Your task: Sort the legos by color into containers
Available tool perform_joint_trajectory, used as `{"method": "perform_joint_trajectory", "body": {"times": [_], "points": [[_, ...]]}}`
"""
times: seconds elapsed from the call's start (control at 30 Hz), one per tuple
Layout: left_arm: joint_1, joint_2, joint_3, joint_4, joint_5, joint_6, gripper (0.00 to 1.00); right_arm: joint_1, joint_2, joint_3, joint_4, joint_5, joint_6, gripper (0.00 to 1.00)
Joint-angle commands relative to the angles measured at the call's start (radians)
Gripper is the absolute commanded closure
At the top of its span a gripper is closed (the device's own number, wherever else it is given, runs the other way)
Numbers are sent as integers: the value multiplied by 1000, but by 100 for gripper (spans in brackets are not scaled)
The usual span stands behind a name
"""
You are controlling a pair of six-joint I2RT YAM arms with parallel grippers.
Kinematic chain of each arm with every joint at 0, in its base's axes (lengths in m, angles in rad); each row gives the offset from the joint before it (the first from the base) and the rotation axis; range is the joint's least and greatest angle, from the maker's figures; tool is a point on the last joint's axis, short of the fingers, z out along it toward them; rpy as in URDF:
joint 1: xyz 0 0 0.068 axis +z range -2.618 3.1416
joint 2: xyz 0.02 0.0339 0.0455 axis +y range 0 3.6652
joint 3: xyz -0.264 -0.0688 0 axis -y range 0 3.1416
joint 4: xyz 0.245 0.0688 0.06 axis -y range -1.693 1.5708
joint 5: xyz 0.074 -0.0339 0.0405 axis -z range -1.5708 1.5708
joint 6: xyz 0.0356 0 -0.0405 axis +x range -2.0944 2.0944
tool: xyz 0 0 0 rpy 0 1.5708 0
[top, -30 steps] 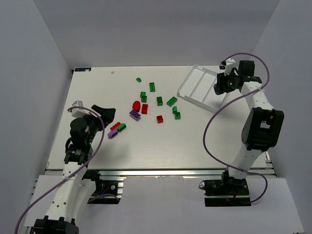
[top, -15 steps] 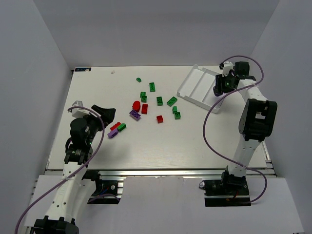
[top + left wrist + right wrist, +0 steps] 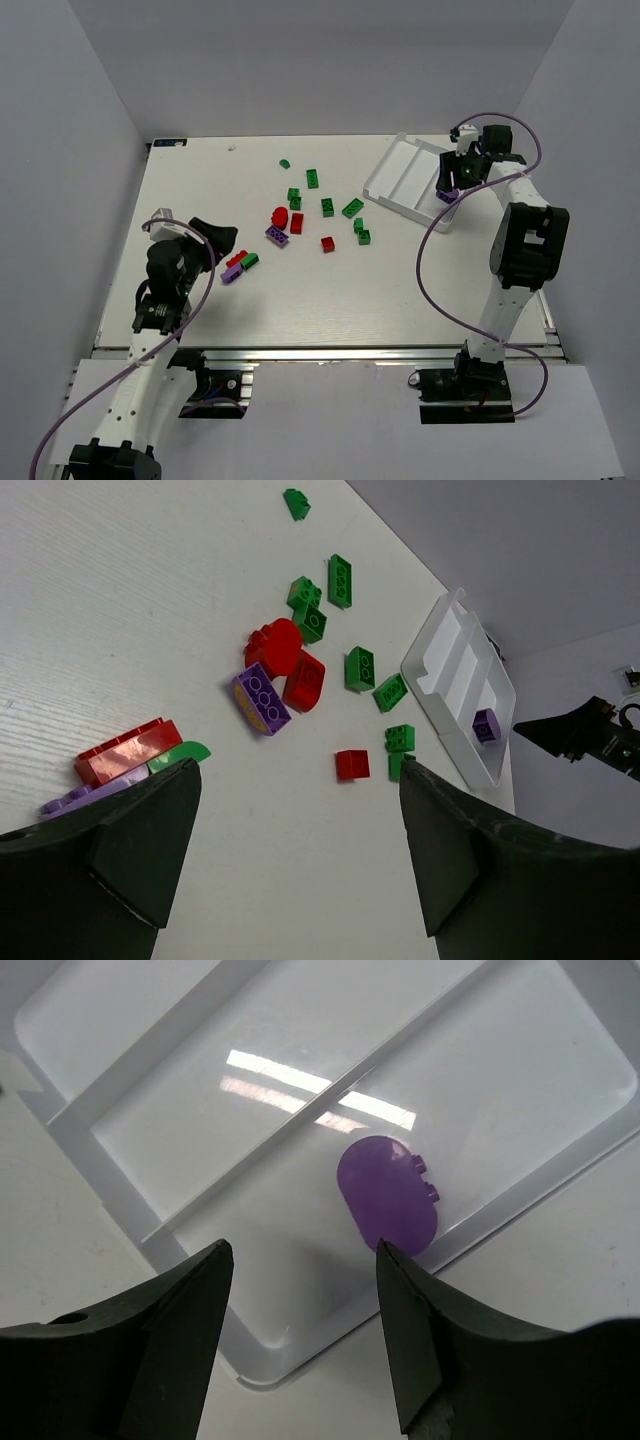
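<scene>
The white tray (image 3: 405,168) lies at the table's far right. One rounded purple brick (image 3: 388,1192) lies in its compartment nearest the table's right edge and also shows in the top view (image 3: 449,197). My right gripper (image 3: 305,1250) hovers open and empty just above that compartment (image 3: 446,184). My left gripper (image 3: 300,770) is open and empty, high over the table (image 3: 222,238). A red, green and purple brick cluster (image 3: 240,266) lies beside its left finger (image 3: 130,755). Green (image 3: 327,207), red (image 3: 297,222) and purple (image 3: 276,236) bricks lie scattered mid-table.
Further green bricks lie toward the back (image 3: 312,178) and near the tray (image 3: 361,231). A red square brick (image 3: 352,764) lies ahead of my left gripper. The tray's thin divider wall (image 3: 300,1120) runs diagonally in the right wrist view. Grey walls enclose the table.
The purple brick now lies in the tray under my right gripper; it was not seen before. The right arm moved down slightly. The left arm has barely moved.
</scene>
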Motion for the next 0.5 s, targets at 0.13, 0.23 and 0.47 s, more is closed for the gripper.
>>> {"method": "perform_joint_trajectory", "body": {"times": [0.13,0.23,0.47], "points": [[-1,93,83,-200,-27,-43,59,-6,-121,29,-199,-423,-276,42],[1,144,115,-285,-69,-49,71,3,-208,-68,-188,-530,-320,48],[-4,343,243,-495,-165,37,29,62,-339,-252,-162,-526,-393,40]]}}
